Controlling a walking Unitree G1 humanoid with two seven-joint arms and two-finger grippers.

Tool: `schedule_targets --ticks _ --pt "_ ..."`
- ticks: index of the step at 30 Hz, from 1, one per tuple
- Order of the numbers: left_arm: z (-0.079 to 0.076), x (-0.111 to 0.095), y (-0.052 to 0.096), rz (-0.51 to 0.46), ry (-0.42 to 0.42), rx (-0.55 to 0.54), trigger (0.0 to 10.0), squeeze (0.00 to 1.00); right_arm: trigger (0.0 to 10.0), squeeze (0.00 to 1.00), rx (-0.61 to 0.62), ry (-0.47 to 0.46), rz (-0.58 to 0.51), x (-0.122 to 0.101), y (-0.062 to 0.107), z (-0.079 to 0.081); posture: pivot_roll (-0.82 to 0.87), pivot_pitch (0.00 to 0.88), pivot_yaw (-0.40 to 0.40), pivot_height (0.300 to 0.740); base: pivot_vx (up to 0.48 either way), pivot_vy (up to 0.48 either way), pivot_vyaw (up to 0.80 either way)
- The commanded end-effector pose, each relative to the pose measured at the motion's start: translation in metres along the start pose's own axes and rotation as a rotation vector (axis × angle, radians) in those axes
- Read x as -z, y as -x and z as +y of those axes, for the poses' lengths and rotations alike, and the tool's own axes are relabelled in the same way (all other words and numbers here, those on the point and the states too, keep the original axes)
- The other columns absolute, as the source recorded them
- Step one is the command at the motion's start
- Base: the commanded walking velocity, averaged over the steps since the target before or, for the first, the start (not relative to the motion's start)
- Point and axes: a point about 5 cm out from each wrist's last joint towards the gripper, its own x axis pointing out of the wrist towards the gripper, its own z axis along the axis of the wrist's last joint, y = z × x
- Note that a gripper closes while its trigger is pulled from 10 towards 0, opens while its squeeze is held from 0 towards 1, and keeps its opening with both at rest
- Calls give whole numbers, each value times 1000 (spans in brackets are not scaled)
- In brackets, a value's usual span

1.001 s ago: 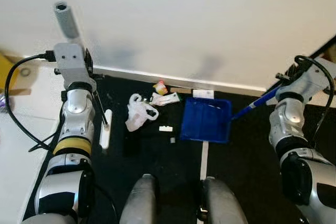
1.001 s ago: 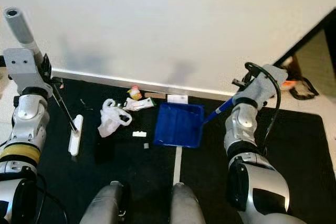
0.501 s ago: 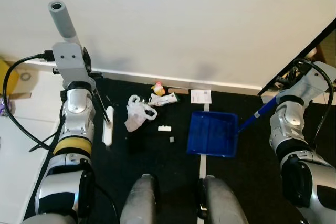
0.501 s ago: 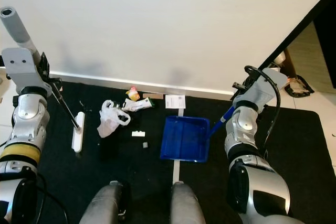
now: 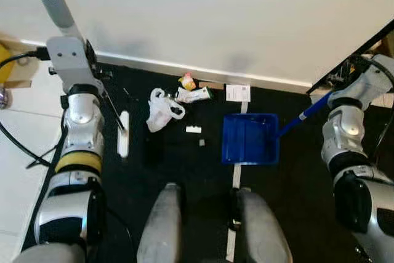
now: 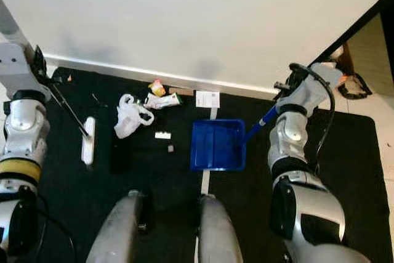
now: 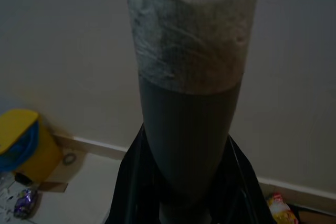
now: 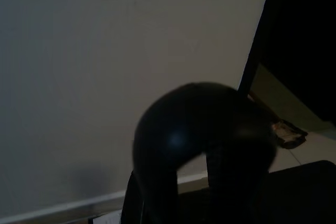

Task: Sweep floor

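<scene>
A Unitree G1 stands on a black mat (image 5: 184,170) facing a white wall, broom in one arm and dustpan in the other. The left gripper (image 7: 184,182) is clamped around the grey broom handle (image 7: 189,129), its white brush head (image 5: 123,141) resting on the mat near the robot's left side. The right gripper (image 8: 205,182) grips the rounded black end of the blue dustpan handle (image 5: 303,117); the blue dustpan (image 5: 249,138) lies flat on the mat ahead of the robot's right leg. Between brush and pan lies the litter: a crumpled white plastic bag (image 5: 161,109), a yellow-red wrapper (image 5: 187,82), a white tube (image 5: 194,95), a paper slip (image 5: 237,92) and two small scraps (image 5: 194,130).
</scene>
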Motion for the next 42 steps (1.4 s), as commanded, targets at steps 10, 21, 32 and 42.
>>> schedule_targets --ticks 10,21,32,42 --pt "6 -21 -19 -71 -20 42 10000 0 10000 0 80 -81 -46 -23 -19 -6 73 416 -49 731 0 0 0" --pt "-9 -22 -29 -49 -19 110 10000 0 10000 0 58 -18 7 -7 -9 2 14 493 -52 731 0 0 0" --pt "-42 -20 -34 45 -22 276 10000 0 10000 0 34 -49 -49 -6 1 19 -92 538 -42 731 0 0 0" --pt "-61 -22 -30 -39 -336 321 10000 0 10000 0 10 -46 -91 -2 12 18 -94 528 -29 731 0 0 0"
